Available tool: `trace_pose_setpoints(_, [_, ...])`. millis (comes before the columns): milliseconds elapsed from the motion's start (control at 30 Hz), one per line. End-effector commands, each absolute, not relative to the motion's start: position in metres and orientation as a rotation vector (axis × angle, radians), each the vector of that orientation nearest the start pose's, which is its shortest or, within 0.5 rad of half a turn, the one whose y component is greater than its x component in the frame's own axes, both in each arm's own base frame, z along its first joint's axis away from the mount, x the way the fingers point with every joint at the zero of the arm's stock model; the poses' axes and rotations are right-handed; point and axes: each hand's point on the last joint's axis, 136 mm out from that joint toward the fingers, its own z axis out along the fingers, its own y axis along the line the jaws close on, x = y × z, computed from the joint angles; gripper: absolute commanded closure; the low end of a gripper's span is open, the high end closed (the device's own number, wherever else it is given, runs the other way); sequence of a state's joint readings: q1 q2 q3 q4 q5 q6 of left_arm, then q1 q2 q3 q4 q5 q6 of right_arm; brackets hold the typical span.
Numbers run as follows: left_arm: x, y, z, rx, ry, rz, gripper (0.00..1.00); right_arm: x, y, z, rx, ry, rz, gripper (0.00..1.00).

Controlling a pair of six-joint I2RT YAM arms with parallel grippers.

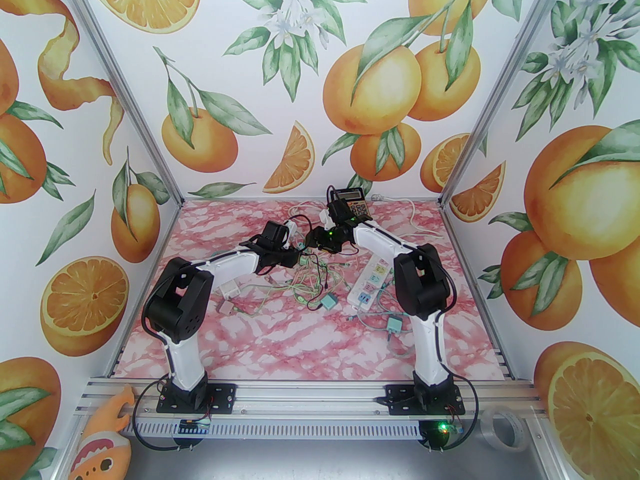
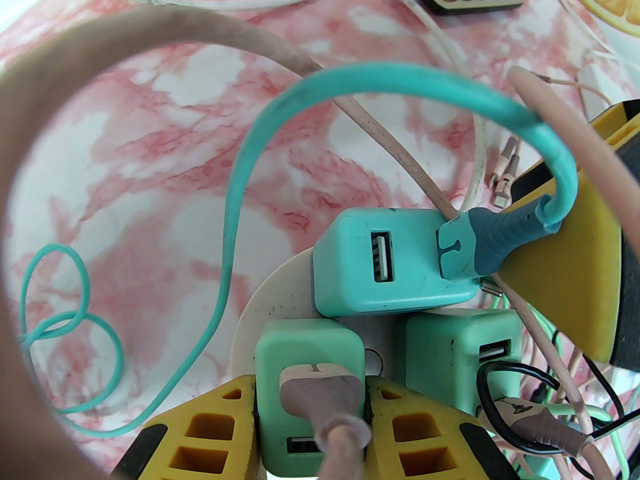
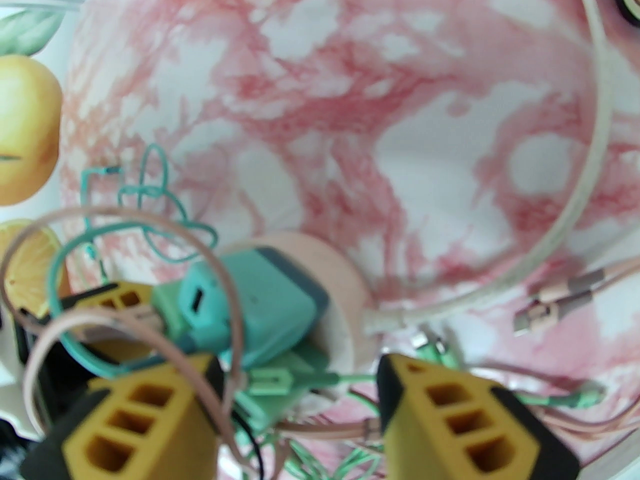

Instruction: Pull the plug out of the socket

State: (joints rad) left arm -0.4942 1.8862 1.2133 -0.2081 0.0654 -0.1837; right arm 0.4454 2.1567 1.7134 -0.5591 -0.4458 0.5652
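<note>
The left gripper is clamped tight on the mint plug, whose lower end is just inside the frame. The plug sits in the round socket, mostly hidden under plugs, with the teal plug just beside it. The right gripper is blurred, its jaws apart before the socket; whether it touches anything is unclear.

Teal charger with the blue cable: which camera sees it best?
Left wrist view: the teal charger is close and sharp, its empty slot and plugged cable plain. The right wrist view shows it blurred behind cables; from above it is too small to tell.
</note>
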Motion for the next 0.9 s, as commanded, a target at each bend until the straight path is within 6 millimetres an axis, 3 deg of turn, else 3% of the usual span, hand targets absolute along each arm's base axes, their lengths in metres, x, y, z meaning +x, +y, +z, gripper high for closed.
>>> trace_pose_setpoints(0, [0.415, -0.250, 0.084, 0.436, 2.433, -0.420, 0.80, 0.447, 0.315, 0.082, -0.046, 2.717, 0.974, 0.43])
trace_pose_setpoints(133, [0.415, -0.249, 0.084, 0.428, 2.433, -0.414, 0.81, 0.440, 0.295, 0.061, -0.023, 2.782, 0.820, 0.43])
trace_pose_setpoints(267, [0.414, -0.247, 0.083, 0.424, 2.438, -0.404, 0.82, 0.434, 0.260, 0.043, 0.033, 2.840, 0.618, 0.43])
trace_pose_setpoints(467, [0.412, -0.244, 0.082, 0.427, 2.441, -0.391, 0.82, 0.437, 0.226, 0.054, 0.102, 2.789, 0.496, 0.43])
trace_pose_setpoints(633, [0.411, -0.244, 0.081, 0.430, 2.445, -0.392, 0.83, 0.435, 0.249, 0.063, 0.035, 2.772, 0.686, 0.42])
trace_pose_setpoints(867, [0.411, -0.245, 0.081, 0.427, 2.444, -0.398, 0.82, 0.437, 0.283, 0.095, -0.007, 2.633, 1.014, 0.41])
